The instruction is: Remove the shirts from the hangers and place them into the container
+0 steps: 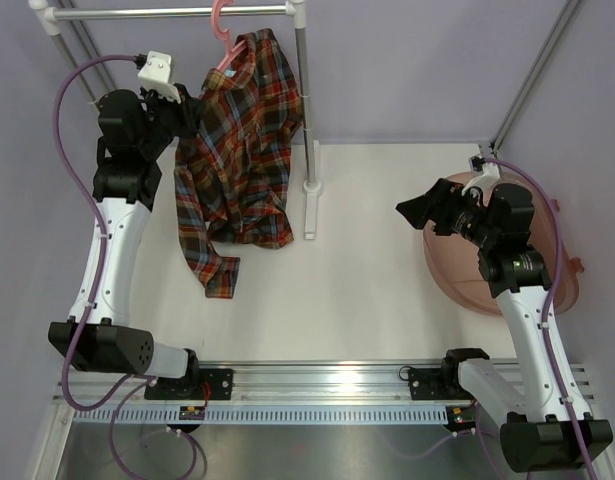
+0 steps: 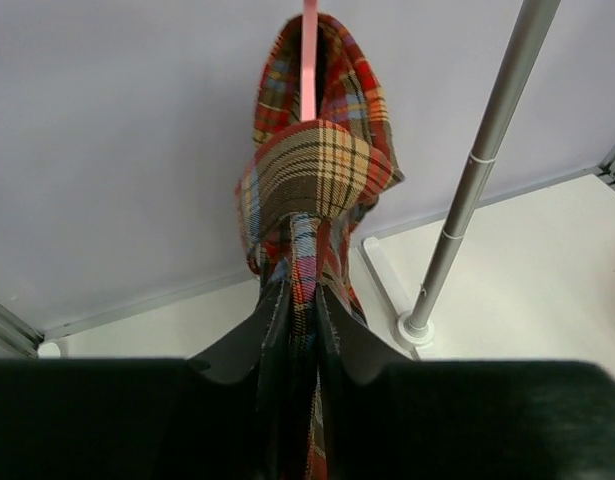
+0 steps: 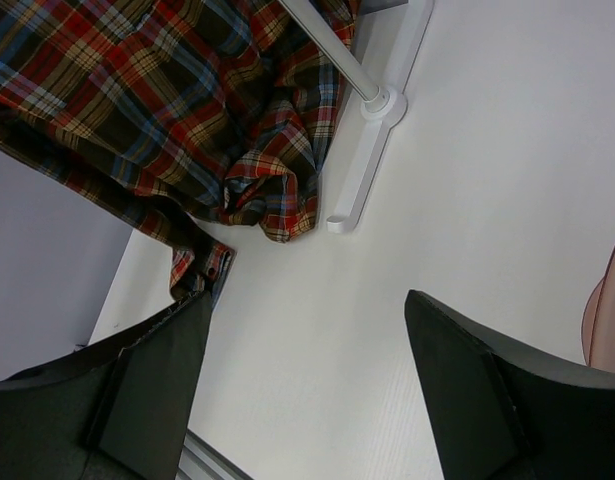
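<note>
Here, left gripper [image 2: 302,300] pinches shirt [image 2: 312,180]; right gripper [image 3: 307,300] gapes.

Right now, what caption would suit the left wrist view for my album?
Left gripper pinches the plaid shirt hanging on its pink hanger, beside the rack's metal pole.

Lilac walls [image 1: 407,70] surround a white table [image 1: 357,270] and clothes rack [image 1: 305,100].

table [image 1: 387,270]: white | rack [image 1: 310,205]: upright, rear left | walls [image 1: 437,60]: lilac
</note>
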### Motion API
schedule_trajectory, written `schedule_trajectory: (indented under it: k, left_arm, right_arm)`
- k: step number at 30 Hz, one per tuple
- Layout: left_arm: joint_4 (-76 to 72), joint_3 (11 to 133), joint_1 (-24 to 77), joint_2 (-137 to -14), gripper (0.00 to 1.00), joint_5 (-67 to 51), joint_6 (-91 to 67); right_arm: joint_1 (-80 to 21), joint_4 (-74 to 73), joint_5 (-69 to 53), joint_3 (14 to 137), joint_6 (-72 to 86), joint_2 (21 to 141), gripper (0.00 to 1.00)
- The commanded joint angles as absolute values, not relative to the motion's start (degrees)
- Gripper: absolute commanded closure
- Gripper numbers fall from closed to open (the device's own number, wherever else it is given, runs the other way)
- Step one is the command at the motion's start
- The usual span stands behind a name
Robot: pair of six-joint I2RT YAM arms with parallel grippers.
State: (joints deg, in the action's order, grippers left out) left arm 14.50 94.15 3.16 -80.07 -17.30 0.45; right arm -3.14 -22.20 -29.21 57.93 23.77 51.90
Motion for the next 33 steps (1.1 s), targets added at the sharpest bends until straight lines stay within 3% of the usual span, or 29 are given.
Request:
schedule_trajectory:
  k: [1, 4, 20, 33]
  left_arm:
    - [14.1, 97.2, 3.3, -82.6, 0.87, -19.8, 1.0]
    - [14.2, 97.4, 3.2, -83.3, 1.00, -20.0, 0.4]
    - [-1.2, 91.8, 3.3, -75.2, 1.00, -20.5, -7.9]
    - [-0.1, 95.8, 3.4, -70.3, 1.00, -20.5, -8.1]
  right_arm:
    - [-3.8, -21.6, -29.8, 58.6, 22.9, 49.8, 0.13]
    - [-3.9, -21.5, -29.7, 58.4, 22.8, 49.7, 0.13]
    - [-4.6, -22.1, -29.8, 59.9, 22.3, 51.4, 0.17]
    - [-5.4, -22.6, -29.4, 60.6, 22.0, 52.3, 0.17]
